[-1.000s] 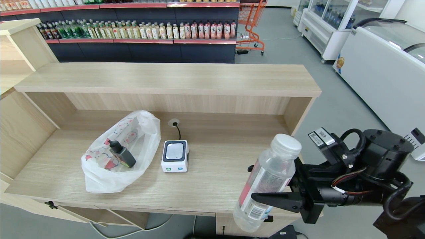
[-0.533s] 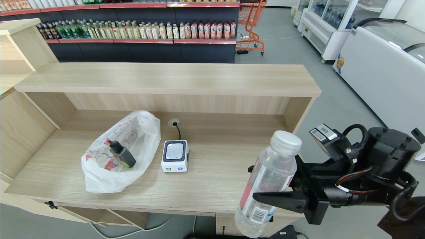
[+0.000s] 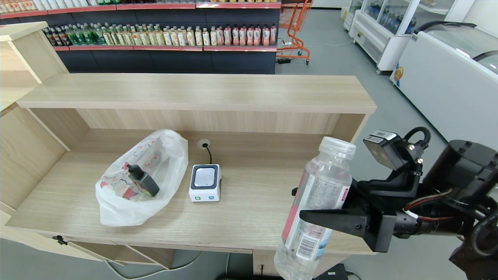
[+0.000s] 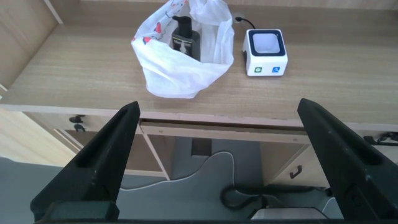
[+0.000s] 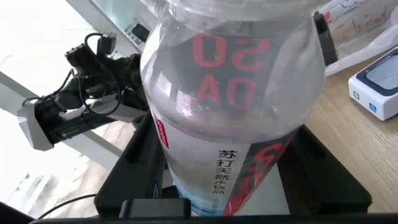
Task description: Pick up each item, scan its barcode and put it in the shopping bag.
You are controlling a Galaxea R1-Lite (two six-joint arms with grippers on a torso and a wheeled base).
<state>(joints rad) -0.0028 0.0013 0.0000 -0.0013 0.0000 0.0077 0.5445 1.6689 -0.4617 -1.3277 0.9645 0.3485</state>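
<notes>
Clear water bottle (image 3: 323, 186) tilted, cap up, well right of scanner (image 3: 205, 182); dark pump bottle (image 3: 144, 182) inside shopping bag (image 3: 124, 212) just left.

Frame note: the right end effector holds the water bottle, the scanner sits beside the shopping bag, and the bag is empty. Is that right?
Not quite. The shopping bag is not empty: the head view shows a dark pump bottle lying inside it. The right end effector holding the water bottle and the scanner beside the bag are correct.
</notes>
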